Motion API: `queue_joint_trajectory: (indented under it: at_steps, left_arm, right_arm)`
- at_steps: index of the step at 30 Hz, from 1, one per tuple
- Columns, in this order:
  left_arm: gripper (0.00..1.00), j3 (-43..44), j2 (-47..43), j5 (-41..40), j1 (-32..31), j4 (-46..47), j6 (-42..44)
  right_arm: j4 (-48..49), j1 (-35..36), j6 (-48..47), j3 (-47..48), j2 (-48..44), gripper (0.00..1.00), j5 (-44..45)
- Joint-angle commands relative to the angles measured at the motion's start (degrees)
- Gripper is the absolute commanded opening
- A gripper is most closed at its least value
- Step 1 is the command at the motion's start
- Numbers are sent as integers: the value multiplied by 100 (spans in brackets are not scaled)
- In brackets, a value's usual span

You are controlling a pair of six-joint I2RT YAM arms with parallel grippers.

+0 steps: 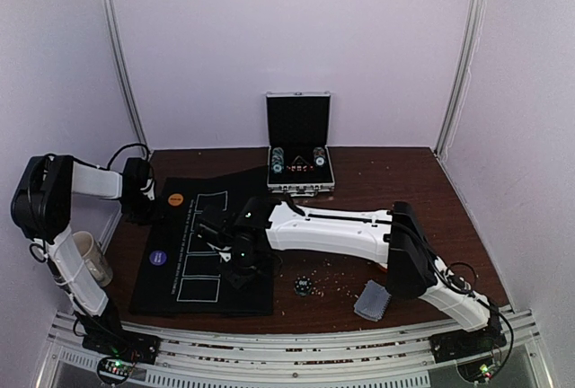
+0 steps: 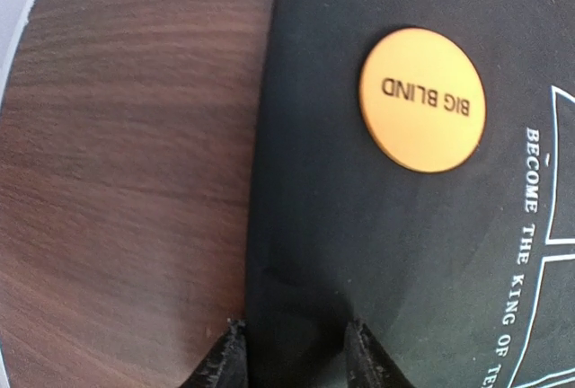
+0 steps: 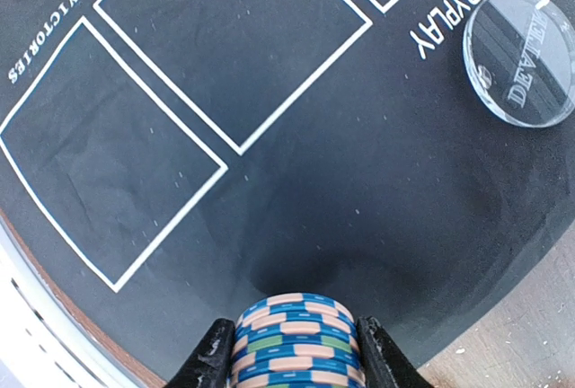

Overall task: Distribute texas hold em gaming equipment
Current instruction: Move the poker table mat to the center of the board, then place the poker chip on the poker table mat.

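While right pincer (image 3: 294, 332) clamps chip stack (image 3: 292, 348) | left pincer (image 2: 295, 332) apart near orange button (image 2: 422, 99) | dealer button (image 3: 521, 56) nearby

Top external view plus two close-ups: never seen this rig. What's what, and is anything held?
Two robot arms, bolted at the near edge of a table. The wide picture is from a fixed camera above and behind them; each close-up is from a wrist camera looking past that arm's tool. On the table: a black poker mat carrying an orange Big Blind button, a purple button and a clear dealer button; an open chip case behind it; a mug, a loose chip and a card pile nearby. The left tool is open and empty above the mat's edge. The right tool grips a stack of chips.
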Motion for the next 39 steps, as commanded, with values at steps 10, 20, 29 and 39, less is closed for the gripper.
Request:
queue_joint_trajectory:
  at_steps: [10, 20, 29, 39]
  left_arm:
    - [52, 162, -622, -8, -105, -644, 62]
    - [61, 346, -781, 13, -22, -702, 53]
    - [62, 427, -959, 220, -15, -729, 14]
    - [62, 734, -1228, 474, -21, -904, 33]
  right_arm:
    - [-876, 19, 85, 363, 562, 0, 640]
    - [-781, 21, 68, 358, 784, 8, 639]
    - [-296, 0, 55, 317, 782, 45, 882]
    - [-40, -26, -60, 316, 596, 69, 988]
